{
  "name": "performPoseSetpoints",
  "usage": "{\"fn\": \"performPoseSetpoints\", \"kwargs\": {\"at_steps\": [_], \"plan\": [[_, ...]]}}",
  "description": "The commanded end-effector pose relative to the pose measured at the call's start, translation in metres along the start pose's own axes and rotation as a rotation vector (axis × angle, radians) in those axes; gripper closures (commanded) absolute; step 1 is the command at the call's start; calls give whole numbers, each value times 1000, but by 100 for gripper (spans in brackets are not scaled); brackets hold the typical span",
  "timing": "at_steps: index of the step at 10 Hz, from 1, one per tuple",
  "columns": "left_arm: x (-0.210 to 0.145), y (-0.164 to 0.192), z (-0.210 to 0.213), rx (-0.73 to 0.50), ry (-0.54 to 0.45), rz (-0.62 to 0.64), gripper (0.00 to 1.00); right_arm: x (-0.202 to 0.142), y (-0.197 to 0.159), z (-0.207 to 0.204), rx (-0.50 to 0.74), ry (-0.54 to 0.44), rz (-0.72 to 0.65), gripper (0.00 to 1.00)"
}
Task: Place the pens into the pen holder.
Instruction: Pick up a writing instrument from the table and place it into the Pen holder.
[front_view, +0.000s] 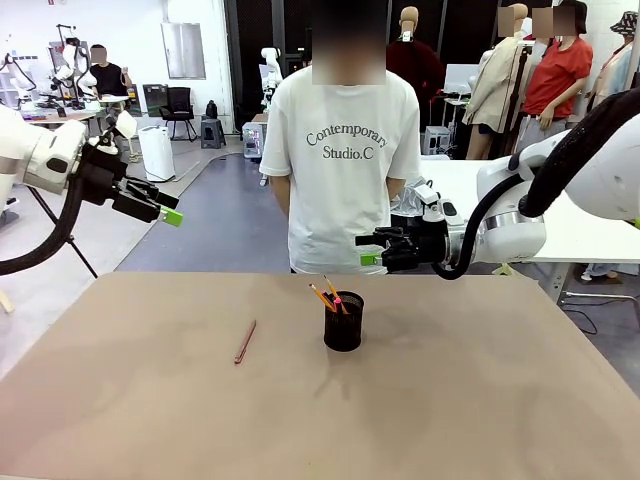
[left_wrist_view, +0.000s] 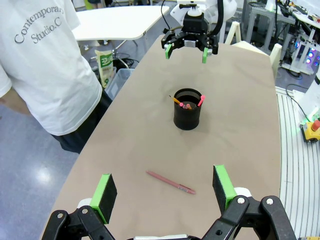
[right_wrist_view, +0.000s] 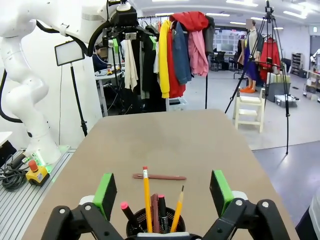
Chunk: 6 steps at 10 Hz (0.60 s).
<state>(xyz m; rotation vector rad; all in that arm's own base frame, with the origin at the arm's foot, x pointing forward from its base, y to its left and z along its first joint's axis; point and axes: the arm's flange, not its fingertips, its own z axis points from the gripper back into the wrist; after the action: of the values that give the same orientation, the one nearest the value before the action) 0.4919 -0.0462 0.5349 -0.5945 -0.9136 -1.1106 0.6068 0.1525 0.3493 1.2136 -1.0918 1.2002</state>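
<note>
The black mesh pen holder (front_view: 343, 322) stands upright mid-table with several pens (front_view: 327, 295) sticking out, among them a yellow pencil (right_wrist_view: 146, 197) and a dark pen with a pink end (right_wrist_view: 125, 209). One reddish-brown pen (front_view: 245, 342) lies flat on the table left of the holder, also seen as the reddish-brown pen (left_wrist_view: 170, 181) in the left wrist view. My left gripper (front_view: 165, 209) hovers open and empty, high off the table's left side. My right gripper (front_view: 368, 250) hangs open and empty above the table, to the right of the holder (right_wrist_view: 154, 222).
A person in a white T-shirt (front_view: 345, 150) stands at the far side of the brown table (front_view: 450, 400), arms behind the back. The holder and the loose pen are the things standing on the tabletop.
</note>
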Motion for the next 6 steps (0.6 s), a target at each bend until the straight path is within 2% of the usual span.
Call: {"fn": "performPoseSetpoints", "kwargs": {"at_steps": [1,3,6], "plan": [[1,0,1,3,0,-2,0,8,-6,-1,-7,-4,-16,0],[1,0,1,3,0,-2,0,16,-6,6,-20,18,-10,0],[1,0,1,3,0,-2,0,33,-8,34,26,187,-54,0]]}}
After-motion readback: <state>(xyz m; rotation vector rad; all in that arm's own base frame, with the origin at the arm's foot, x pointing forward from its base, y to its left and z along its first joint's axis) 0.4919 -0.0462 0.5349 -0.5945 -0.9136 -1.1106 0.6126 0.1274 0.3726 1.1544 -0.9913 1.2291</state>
